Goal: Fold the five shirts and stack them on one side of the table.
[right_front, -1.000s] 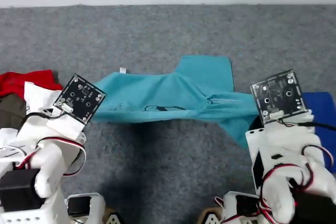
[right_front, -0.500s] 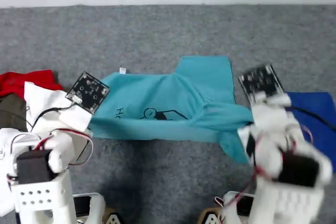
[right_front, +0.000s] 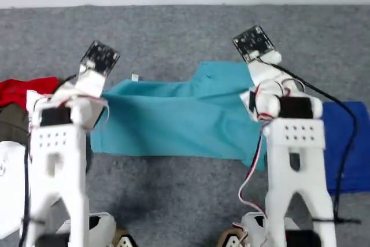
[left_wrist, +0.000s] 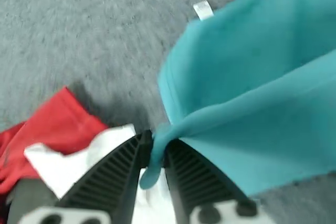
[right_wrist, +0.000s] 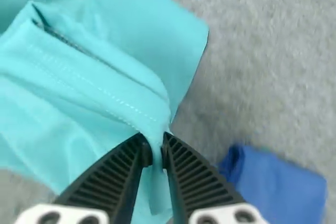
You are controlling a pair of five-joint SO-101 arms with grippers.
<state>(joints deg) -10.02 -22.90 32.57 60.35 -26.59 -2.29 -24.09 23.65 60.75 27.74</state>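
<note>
Grey felt covers the table [right_front: 173,27], the teal shirt [right_front: 173,122] spread across its middle. The left gripper [left_wrist: 154,141] clamps the shirt's edge near a red shirt [right_front: 23,88]; the right gripper [right_wrist: 156,148] clamps the opposite edge, near a blue shirt [right_front: 350,143].

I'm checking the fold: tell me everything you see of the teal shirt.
The teal shirt is soft cloth with a black print, now hidden, spread as a wide band across the middle of the grey table, one layer doubled over another, a sleeve jutting at the far edge. A white tag shows near one end. The left gripper and right gripper each pinch an end.
</note>
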